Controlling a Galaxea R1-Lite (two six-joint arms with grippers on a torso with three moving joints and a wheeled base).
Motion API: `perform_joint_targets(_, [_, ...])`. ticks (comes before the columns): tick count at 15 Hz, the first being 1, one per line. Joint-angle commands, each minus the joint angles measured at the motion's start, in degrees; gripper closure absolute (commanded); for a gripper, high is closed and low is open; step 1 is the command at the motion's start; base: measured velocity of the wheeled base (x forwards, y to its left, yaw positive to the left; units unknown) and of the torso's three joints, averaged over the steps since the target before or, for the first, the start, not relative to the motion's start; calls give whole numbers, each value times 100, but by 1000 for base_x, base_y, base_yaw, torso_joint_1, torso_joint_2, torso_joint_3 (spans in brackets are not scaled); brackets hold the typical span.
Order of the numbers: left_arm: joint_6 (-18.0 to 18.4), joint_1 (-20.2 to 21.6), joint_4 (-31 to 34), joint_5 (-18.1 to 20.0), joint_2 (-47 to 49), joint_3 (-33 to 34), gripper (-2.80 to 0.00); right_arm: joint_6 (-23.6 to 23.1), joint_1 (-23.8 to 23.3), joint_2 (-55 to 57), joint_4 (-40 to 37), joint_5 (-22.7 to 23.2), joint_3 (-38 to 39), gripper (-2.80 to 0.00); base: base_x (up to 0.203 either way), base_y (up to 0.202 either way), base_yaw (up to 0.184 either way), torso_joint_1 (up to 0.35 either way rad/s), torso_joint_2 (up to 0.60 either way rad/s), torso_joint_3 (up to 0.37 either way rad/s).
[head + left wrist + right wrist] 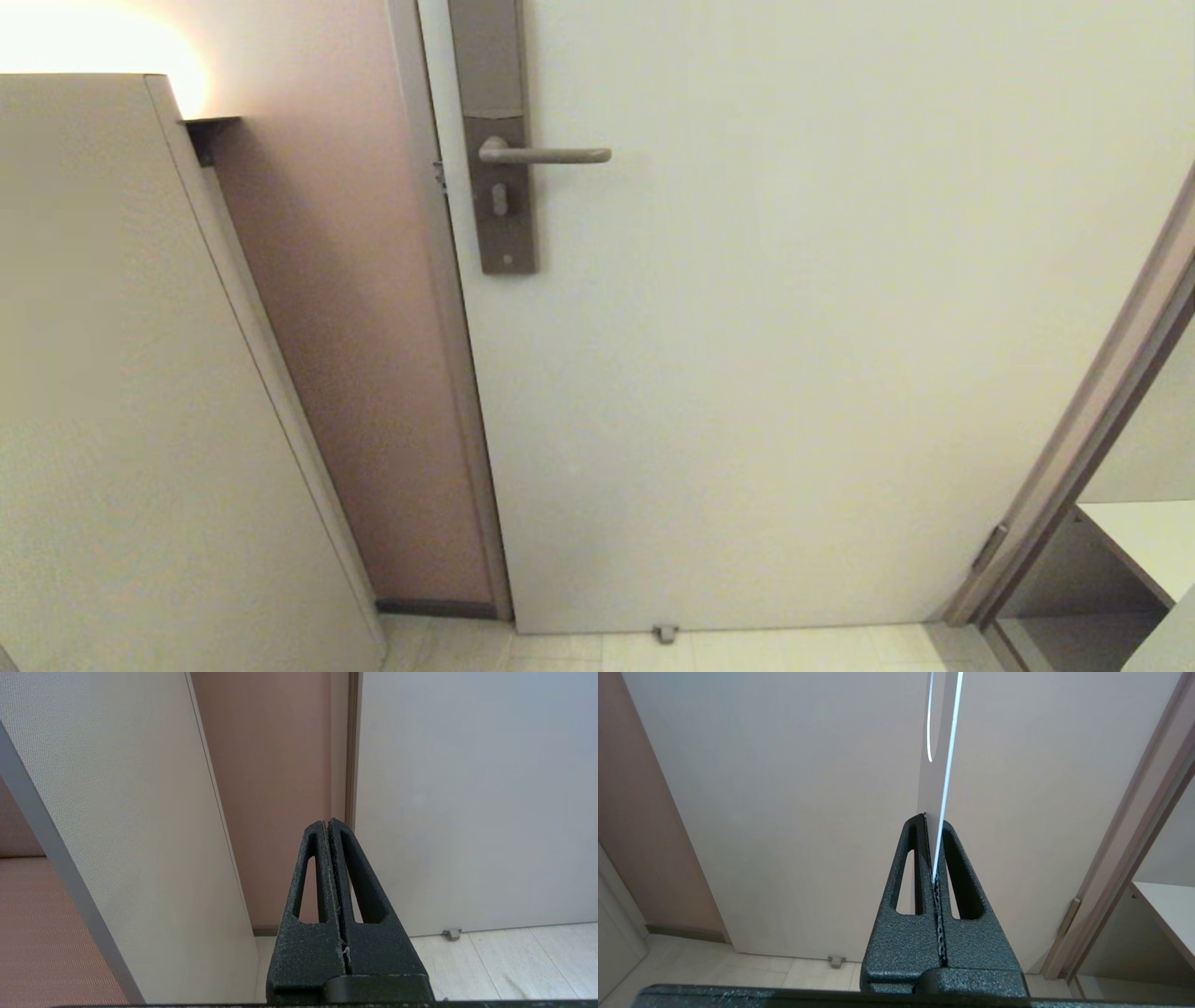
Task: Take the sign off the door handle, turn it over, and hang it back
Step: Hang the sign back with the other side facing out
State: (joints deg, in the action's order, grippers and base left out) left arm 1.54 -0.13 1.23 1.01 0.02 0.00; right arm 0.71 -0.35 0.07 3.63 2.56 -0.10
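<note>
The sign (934,788) is pinched edge-on in the closed jaws of the right gripper (933,826), off the bare door handle (546,155), presumably for rehanging. The left gripper (328,826) is parked, its jaws closed on nothing.

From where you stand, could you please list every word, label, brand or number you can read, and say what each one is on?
No text can be read in any view.
The sign, pinched in the right gripper, shows only edge-on, so its faces and any wording are hidden.
The door handle and its backplate show no marking.
The shut left gripper bears no label.
</note>
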Motion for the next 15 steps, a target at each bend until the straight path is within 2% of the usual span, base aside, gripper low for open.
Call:
perform_joint_targets(1, [4,5,0,-4,-2,0,0,5,0,-7,6,8,1,0,0,0,0,0,0,0])
perform_joint_targets(15, [-4,5,0,-4,-2,0,0,8,0,-7,6,-1,1,0,0,0,0,0,0,0])
